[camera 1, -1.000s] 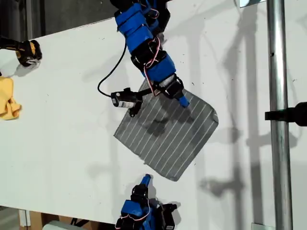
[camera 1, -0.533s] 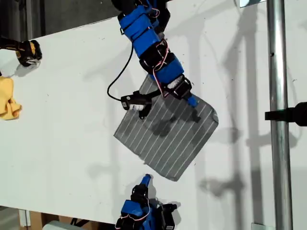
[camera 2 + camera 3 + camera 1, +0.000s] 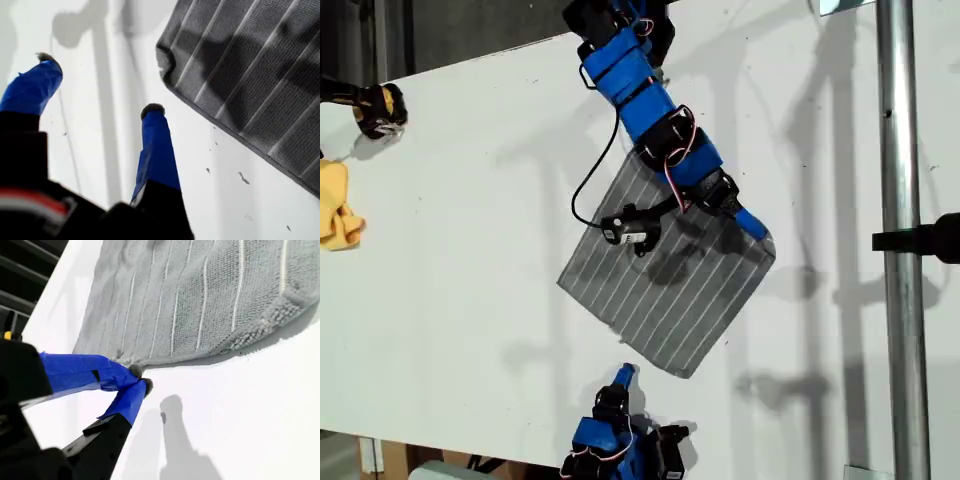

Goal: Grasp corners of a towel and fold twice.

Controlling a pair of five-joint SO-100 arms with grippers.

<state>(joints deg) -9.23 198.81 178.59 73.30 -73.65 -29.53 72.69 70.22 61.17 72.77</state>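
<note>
— Where is the towel?
— The grey striped towel (image 3: 665,290) lies flat on the white desk (image 3: 470,250), mid-frame in the exterior view.
— The grippers?
— My first gripper (image 3: 100,82) is spread wide near a corner (image 3: 165,55); my second gripper (image 3: 140,379) is closed, tips at the towel's edge.

Grey towel (image 3: 665,290) with thin white stripes, white table (image 3: 460,230), blue pincers

A white table (image 3: 460,250) carries the towel (image 3: 670,290) and a yellow cloth (image 3: 335,205).

A yellow cloth (image 3: 337,217) lies on the white table (image 3: 450,270).
</note>
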